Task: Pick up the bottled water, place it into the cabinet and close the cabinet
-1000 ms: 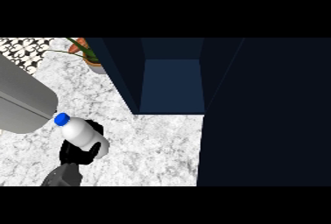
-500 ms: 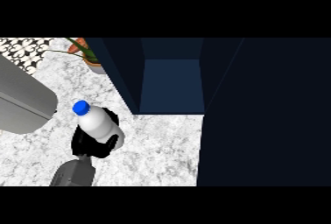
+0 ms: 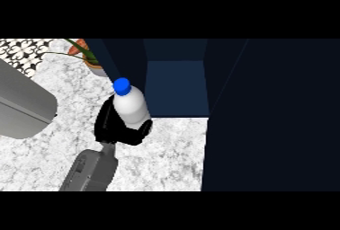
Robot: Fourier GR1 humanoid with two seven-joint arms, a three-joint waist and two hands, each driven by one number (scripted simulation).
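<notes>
Bottled water (image 3: 131,108) sits in my left robot hand (image 3: 113,128), in the only view I have, the head view. My fingers are curled around its lower body. The blue cap (image 3: 121,86) and the upper half stay bare, and the bottle tilts a little, with the cap pointing away from me. I hold it low, I judge, so the top can pass into the cabinet (image 3: 176,90) without my fingers catching the frame.

It appears lifted off the marble desk (image 3: 166,157), just beside the cabinet's left wall and short of the lighter blue opening. The broad dark panel (image 3: 272,112) to the right is probably the open door, left wide so I can reach in.

A potted plant (image 3: 90,56) stands at the back, near the cabinet's corner. A rounded grey shape (image 3: 23,103) fills the left edge; I cannot tell what it is. My right robot hand does not show.
</notes>
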